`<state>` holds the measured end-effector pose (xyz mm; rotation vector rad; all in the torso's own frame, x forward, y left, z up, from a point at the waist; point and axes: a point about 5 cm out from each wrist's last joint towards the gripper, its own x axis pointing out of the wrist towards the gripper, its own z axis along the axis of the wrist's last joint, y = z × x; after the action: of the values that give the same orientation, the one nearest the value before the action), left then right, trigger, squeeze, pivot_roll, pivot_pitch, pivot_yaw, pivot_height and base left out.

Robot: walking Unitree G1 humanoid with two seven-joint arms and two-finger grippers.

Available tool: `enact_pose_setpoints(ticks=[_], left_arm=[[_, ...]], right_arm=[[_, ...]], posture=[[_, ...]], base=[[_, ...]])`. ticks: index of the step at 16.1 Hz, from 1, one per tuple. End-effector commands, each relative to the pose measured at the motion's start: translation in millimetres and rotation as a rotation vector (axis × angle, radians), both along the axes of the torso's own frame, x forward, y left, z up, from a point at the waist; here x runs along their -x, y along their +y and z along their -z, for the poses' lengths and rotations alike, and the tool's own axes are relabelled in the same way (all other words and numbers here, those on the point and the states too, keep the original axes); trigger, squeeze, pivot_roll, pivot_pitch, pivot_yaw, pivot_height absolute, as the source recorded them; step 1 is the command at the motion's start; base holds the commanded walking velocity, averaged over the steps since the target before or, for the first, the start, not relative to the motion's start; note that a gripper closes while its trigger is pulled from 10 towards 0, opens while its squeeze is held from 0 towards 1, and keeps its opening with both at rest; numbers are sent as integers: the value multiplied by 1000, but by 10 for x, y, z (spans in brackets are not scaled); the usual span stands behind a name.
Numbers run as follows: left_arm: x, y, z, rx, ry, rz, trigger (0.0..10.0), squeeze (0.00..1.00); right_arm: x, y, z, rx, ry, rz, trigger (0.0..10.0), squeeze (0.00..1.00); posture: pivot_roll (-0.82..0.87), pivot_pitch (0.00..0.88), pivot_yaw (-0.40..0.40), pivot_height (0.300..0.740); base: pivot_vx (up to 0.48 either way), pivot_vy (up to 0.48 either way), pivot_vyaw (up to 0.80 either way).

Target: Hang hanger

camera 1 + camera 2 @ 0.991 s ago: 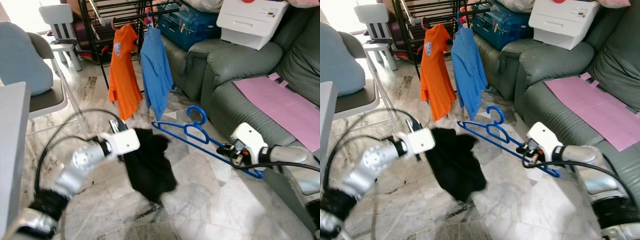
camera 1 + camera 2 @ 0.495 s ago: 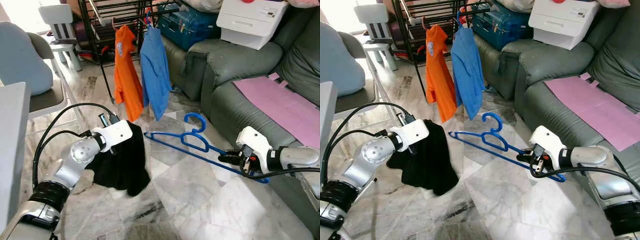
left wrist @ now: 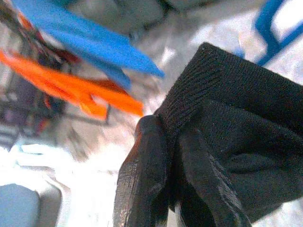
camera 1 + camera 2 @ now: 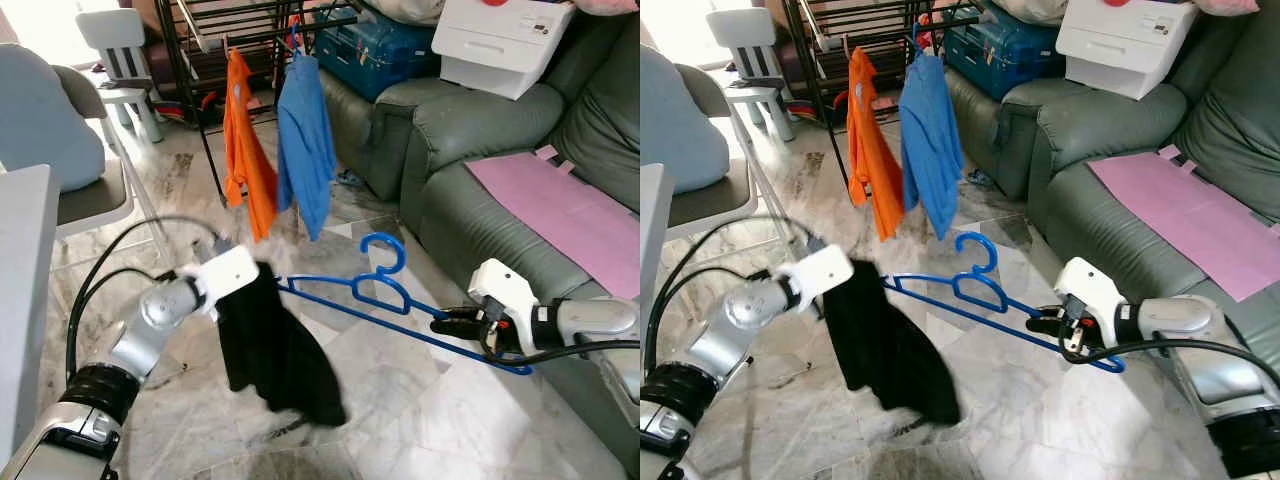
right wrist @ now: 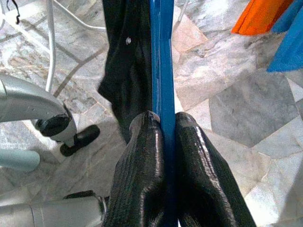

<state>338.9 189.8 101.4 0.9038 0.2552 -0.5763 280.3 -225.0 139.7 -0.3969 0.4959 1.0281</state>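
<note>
Two pincers engaged. My right pincer [image 4: 1038, 322] clamps the upper sloping arm of the blue hanger [image 4: 975, 292] near its right end; the hanger's long axis runs leftward, in the air over the floor, toward my left pincer [image 4: 235, 288], which grips the black garment [image 4: 275, 350]. Free hanger tip touches the cloth. Rack [image 4: 215, 20] lies well beyond, hook pointing up.
</note>
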Motion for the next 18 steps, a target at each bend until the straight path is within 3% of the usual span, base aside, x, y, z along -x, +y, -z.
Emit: enact_pose_setpoints(ticks=[1,4,11,18], left_arm=[[-37,78,-47,0,-11,-64,10000,0],[-22,41,-35,92,18,-98,10000,0],[-22,-6,-119,125,23,-66,10000,0],[107,-282,-461,245,-15,184,10000,0]], right_arm=[[11,20,-84,8,-21,-40,10000,0],[27,47,-32,17,-13,-48,10000,0],[17,54,12,34,-6,-54,10000,0],[-12,70,92,28,-4,-34,10000,0]], posture=[[-123,33,19,740],[-120,35,16,740],[-116,38,14,740],[-108,38,11,740]], base=[[0,0,0],[0,0,0],[0,0,0],[0,0,0]])
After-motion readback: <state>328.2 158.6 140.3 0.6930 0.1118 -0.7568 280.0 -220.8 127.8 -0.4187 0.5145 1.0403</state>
